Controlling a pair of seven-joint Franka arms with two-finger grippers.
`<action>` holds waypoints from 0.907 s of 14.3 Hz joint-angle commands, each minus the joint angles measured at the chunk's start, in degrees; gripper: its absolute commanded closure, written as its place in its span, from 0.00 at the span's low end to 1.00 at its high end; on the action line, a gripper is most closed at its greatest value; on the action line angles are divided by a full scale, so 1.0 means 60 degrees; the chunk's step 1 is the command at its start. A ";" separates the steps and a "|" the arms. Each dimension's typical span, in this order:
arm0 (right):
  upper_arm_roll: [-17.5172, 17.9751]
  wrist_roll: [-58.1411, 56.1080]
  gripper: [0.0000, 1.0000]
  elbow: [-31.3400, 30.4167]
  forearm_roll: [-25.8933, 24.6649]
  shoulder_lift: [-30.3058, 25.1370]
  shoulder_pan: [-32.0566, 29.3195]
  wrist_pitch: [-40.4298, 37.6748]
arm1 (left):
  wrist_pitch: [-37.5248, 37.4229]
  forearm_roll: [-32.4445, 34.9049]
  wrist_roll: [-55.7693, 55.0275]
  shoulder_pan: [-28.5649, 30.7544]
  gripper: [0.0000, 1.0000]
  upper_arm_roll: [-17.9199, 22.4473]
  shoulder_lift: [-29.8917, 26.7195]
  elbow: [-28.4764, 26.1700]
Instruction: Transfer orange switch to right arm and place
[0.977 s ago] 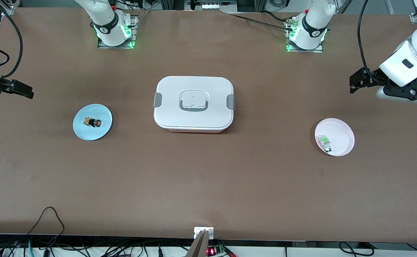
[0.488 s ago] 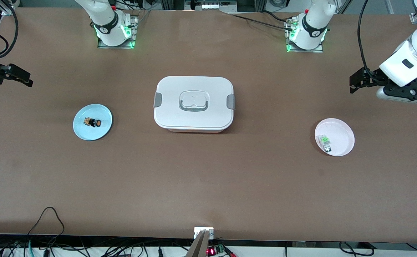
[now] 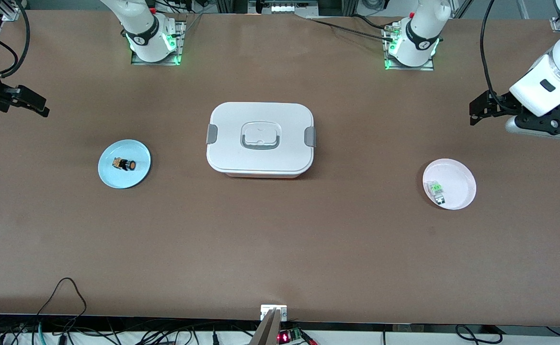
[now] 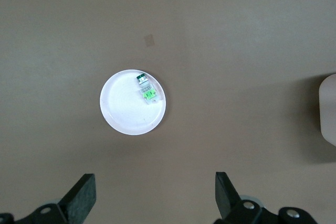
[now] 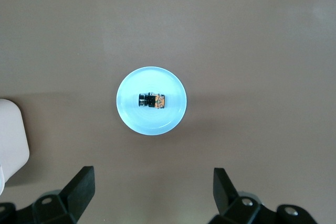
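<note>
The orange switch (image 3: 124, 164) lies on its side on a light blue plate (image 3: 137, 176) toward the right arm's end of the table. It also shows in the right wrist view (image 5: 152, 100), on the same plate (image 5: 152, 121). My right gripper (image 3: 21, 99) hangs open and empty in the air over bare table beside that plate; in its own view (image 5: 152, 177) the jaws stand wide apart. My left gripper (image 3: 524, 117) is open and empty over the table's other end, above bare table beside a pink plate; its own view (image 4: 153, 182) shows the jaws wide apart.
A white lidded box (image 3: 260, 139) with grey clips stands mid-table between the two plates. The pink plate (image 3: 461, 182) holds a small clear-and-green component (image 3: 436, 190), also seen in the left wrist view (image 4: 145, 88). Cables run along the table's near edge.
My right gripper has drifted away from the front camera, toward the robots' side of the table. The left arm, the switch and the plates have not moved.
</note>
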 commanded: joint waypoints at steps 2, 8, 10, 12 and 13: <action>-0.0061 -0.0026 0.00 0.0407 0.0096 -0.0036 -0.0015 -0.0197 | -0.0187 -0.0115 0.0081 0.0015 0.00 0.0019 0.0073 0.0243; -0.0061 -0.0084 0.00 0.1170 0.0081 0.0022 -0.0045 -0.0739 | -0.0187 -0.0115 0.0081 0.0015 0.00 0.0019 0.0088 0.0229; -0.0061 -0.0173 0.00 0.1170 0.0081 0.0242 -0.0045 -0.0739 | -0.0187 -0.0115 0.0081 0.0015 0.00 0.0019 0.0073 0.0228; -0.0046 -0.0057 0.00 0.1170 0.0154 0.0330 -0.0030 -0.0724 | -0.0187 -0.0115 0.0081 0.0015 0.00 0.0019 0.0088 0.0229; -0.0046 -0.0085 0.00 0.1170 0.0154 0.0330 -0.0030 -0.0724 | -0.0187 -0.0115 0.0081 0.0015 0.00 0.0019 0.0088 0.0228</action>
